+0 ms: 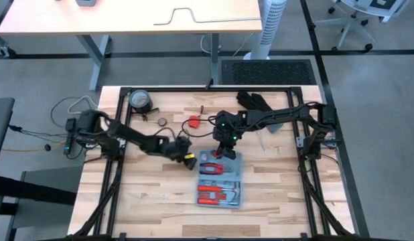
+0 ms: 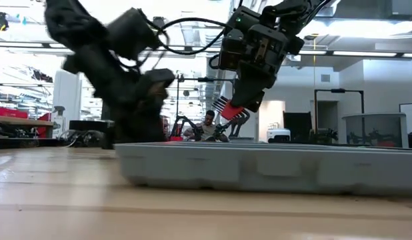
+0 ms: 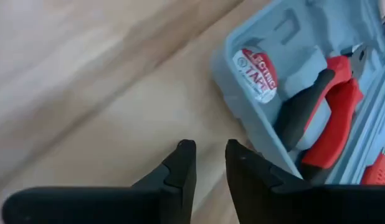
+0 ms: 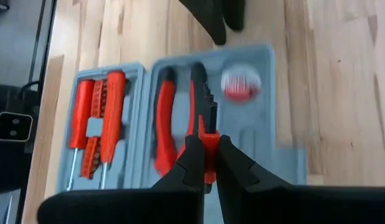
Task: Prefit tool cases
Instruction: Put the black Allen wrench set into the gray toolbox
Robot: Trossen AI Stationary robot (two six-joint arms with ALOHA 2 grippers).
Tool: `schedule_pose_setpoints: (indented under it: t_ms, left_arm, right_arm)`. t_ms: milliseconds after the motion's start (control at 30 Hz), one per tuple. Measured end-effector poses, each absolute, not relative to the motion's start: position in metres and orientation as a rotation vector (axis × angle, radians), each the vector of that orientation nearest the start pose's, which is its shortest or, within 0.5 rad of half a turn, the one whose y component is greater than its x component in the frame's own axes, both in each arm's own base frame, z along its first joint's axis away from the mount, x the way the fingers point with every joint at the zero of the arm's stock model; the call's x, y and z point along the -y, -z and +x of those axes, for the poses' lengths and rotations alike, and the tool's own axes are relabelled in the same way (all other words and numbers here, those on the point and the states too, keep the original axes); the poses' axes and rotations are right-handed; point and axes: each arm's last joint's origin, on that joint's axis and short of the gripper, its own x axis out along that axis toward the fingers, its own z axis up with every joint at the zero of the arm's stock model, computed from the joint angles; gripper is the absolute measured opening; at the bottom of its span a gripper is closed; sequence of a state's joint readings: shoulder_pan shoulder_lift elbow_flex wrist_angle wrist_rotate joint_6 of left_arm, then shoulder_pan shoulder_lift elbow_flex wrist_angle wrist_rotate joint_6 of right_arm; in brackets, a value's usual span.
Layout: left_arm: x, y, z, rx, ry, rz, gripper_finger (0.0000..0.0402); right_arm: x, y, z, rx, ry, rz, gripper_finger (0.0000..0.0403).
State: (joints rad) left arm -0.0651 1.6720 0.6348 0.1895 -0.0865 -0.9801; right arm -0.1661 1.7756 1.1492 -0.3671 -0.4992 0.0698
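The light-blue tool case lies open and flat on the wooden table. Its slots hold red-handled pliers, a red screwdriver with bits and a small roll with a red-and-white label. My right gripper hangs over the case's far end, shut on a small red-and-black tool. My left gripper stands just left of the case's far corner, low over the wood, narrowly open with nothing between its fingers. My right gripper pinches the red end of the small tool between its two fingers, coming from above. The tool's black ribbed part sticks out past the fingertips. It hangs tilted below the fingers, lifted clear of the case.
A black glove lies at the far right of the table, with a grey flat piece beside it. A dark tape roll, a small round thing and a red piece lie at the far left. Bare wood lies near the front edge.
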Motion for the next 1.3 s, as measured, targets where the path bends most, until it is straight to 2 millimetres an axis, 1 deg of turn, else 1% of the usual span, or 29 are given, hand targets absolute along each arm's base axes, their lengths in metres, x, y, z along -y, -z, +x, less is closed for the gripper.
schedule_pose_setpoints:
  t_ms: [100,167,267,367,500,600,767,867,1033,1100,1233,1300]
  left_arm:
    - [0.001,-0.111,0.303,-0.774,-0.375,-0.84,0.0081]
    - [-0.006,-0.112,0.309,-0.784,-0.347,-0.823,0.0081]
    - [-0.013,-0.115,0.313,-0.782,-0.327,-0.792,0.0081]
    - [-0.016,-0.117,0.314,-0.781,-0.32,-0.775,0.0081]
    - [-0.017,-0.117,0.314,-0.782,-0.319,-0.771,0.0081]
    - [-0.017,-0.117,0.314,-0.784,-0.315,-0.764,0.0081]
    - [-0.017,-0.117,0.314,-0.785,-0.315,-0.765,0.0081]
    - [-0.017,-0.117,0.314,-0.785,-0.315,-0.765,0.0081]
    - [-0.017,-0.117,0.314,-0.79,-0.312,-0.763,0.0081]
    - [-0.017,-0.117,0.314,-0.791,-0.31,-0.759,0.0081]
    - [-0.017,-0.116,0.314,-0.795,-0.302,-0.746,0.0081]
    - [-0.017,-0.116,0.314,-0.796,-0.301,-0.745,0.0081]
  right_arm:
    - [0.047,-0.186,0.351,-1.002,-0.264,0.404,0.0022]
    - [0.047,-0.183,0.346,-1.058,-0.261,0.392,0.0022]
    - [0.047,-0.179,0.338,-1.151,-0.25,0.343,0.0022]
    - [0.048,-0.177,0.334,-1.184,-0.267,0.323,0.0022]
    - [0.044,-0.174,0.337,-1.184,-0.279,0.319,0.0022]
    - [0.037,-0.172,0.345,-1.154,-0.294,0.311,0.0022]
    - [0.028,-0.158,0.355,-1.202,-0.315,0.31,0.0022]
    - [0.028,-0.151,0.358,-1.219,-0.321,0.329,0.0022]
    - [0.029,-0.151,0.357,-1.222,-0.311,0.341,0.0023]
    - [0.03,-0.154,0.356,-1.22,-0.299,0.335,0.0042]
    - [0.033,-0.154,0.354,-1.233,-0.281,0.345,0.0103]
    - [0.033,-0.154,0.354,-1.235,-0.281,0.35,0.0126]
